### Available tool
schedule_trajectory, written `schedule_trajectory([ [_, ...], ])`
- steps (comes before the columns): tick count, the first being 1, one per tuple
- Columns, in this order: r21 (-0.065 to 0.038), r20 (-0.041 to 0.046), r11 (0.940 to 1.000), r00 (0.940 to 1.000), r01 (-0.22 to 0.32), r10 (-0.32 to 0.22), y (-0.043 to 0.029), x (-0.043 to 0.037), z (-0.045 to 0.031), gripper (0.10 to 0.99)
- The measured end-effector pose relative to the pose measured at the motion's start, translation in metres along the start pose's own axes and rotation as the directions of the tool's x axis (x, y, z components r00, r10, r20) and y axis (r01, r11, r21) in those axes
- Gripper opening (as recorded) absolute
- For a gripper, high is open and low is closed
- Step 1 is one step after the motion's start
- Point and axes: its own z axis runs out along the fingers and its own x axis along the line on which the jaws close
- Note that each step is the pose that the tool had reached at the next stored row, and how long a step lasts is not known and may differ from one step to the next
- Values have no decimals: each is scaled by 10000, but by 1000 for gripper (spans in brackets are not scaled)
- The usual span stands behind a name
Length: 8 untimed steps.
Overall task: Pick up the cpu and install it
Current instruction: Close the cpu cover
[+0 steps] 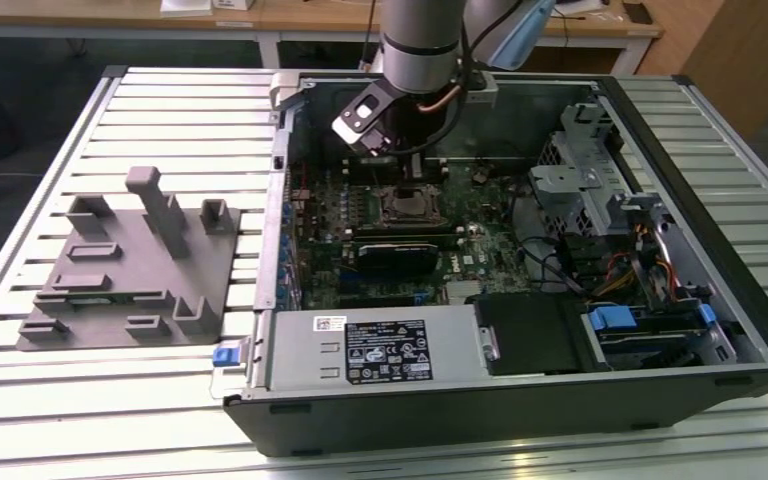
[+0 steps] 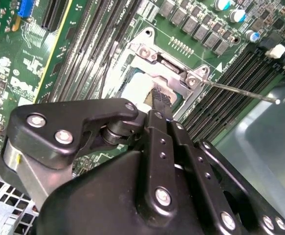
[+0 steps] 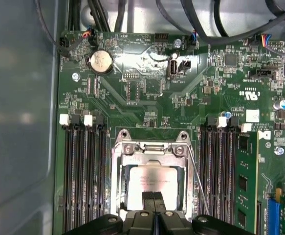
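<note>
I read the gripper (image 3: 153, 197) as narrow, with its fingertips pressed together and nothing visibly clamped. The cpu (image 3: 151, 179) lies flat inside the socket (image 3: 154, 147), directly beneath the tips. It is square, so no axis governs. I cannot confirm contact.

Pale satin metal tops the cpu (image 3: 152, 180), its socket frame (image 3: 131, 149) bright bare metal, the motherboard (image 3: 142, 95) glossy green, the gripper (image 3: 154, 199) matt black, the fixture (image 1: 104, 295) matt grey plastic.
</note>
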Motion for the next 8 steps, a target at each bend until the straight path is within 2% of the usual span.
schedule_trajectory([
  [8,0,0,10000,10000,9,-9,45,-1,1,106],
])
